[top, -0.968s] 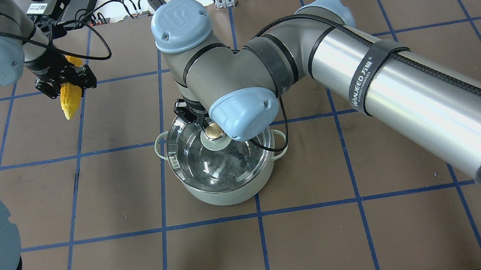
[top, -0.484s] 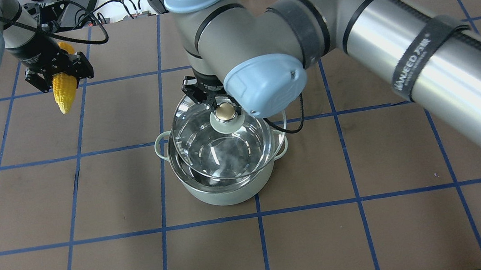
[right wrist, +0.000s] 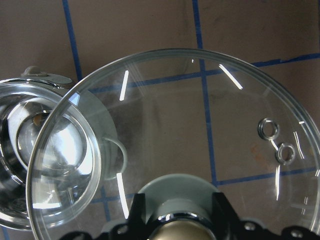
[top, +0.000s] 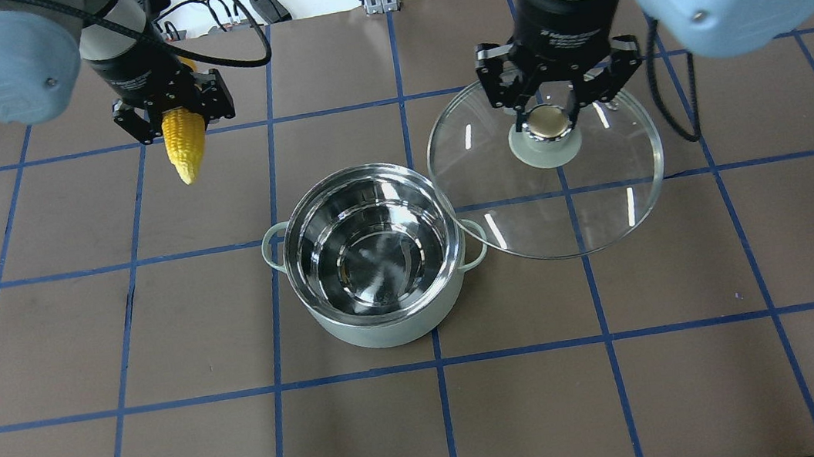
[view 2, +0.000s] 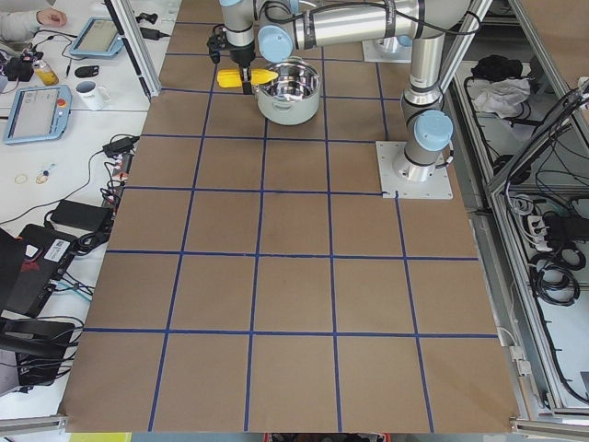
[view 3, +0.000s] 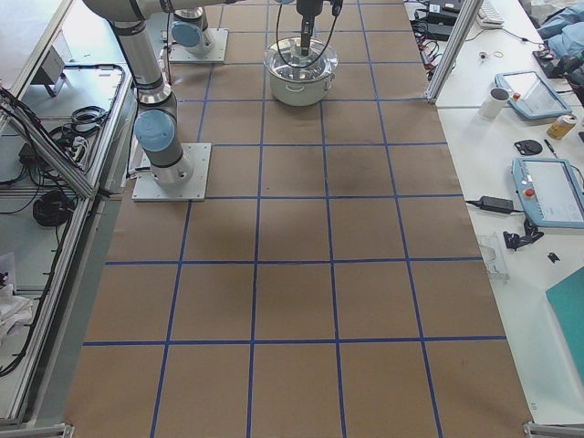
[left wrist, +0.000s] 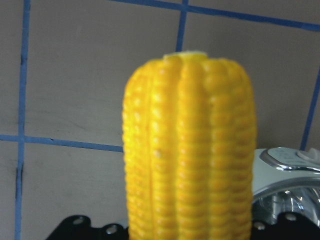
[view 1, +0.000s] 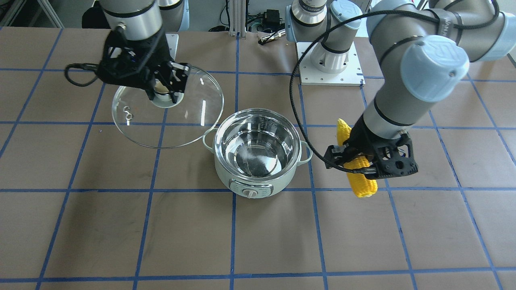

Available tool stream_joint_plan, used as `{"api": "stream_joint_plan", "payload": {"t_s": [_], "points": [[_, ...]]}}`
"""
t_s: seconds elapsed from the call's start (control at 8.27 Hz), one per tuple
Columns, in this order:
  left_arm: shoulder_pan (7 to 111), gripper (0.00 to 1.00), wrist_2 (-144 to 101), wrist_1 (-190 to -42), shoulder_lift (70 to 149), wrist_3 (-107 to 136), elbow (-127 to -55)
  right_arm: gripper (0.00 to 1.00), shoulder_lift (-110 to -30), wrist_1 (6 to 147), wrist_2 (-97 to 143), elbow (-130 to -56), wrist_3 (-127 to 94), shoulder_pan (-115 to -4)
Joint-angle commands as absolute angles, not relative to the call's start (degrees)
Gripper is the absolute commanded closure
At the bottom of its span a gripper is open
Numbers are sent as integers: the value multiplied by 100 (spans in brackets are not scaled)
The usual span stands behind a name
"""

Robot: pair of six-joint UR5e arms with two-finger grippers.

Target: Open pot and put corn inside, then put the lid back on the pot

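The mint-green pot (top: 372,264) (view 1: 258,159) stands open at the table's middle, its steel inside empty. My right gripper (top: 547,118) (view 1: 163,90) is shut on the knob of the glass lid (top: 604,189) (view 1: 193,121) and holds it in the air to the right of the pot, clear of the rim. My left gripper (top: 174,117) (view 1: 365,167) is shut on the yellow corn (top: 183,143) (view 1: 358,177), which hangs roughly level above the table, left of and beyond the pot. The corn (left wrist: 190,150) fills the left wrist view, the pot's rim (left wrist: 285,170) beside it.
The brown table cover (top: 169,444) carries a blue tape grid. Cables and power bricks (top: 224,6) lie beyond the far edge. The left arm's base plate (view 1: 330,64) sits behind the pot. A side table with tablets and a cup runs along one side of the table.
My right gripper has lifted the lid off the pot and carried it to the right. My left gripper has brought the corn rightward, closer to the pot.
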State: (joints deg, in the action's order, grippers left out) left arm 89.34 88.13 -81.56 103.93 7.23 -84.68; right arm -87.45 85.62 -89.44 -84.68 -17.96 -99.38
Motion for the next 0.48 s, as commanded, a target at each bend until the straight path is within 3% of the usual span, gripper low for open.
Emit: {"api": "stream_joint_plan", "payload": {"t_s": [0.0,0.36], "points": [[9990,100,8815,-8235,10318,1264,-8577,92,-9009,8060,-8982,-8508,-696,-9238],[10625,100,8798,-8042,10388,1889,-9315,93,-9009,7963,-8851,-8525,-650,-9237]]}}
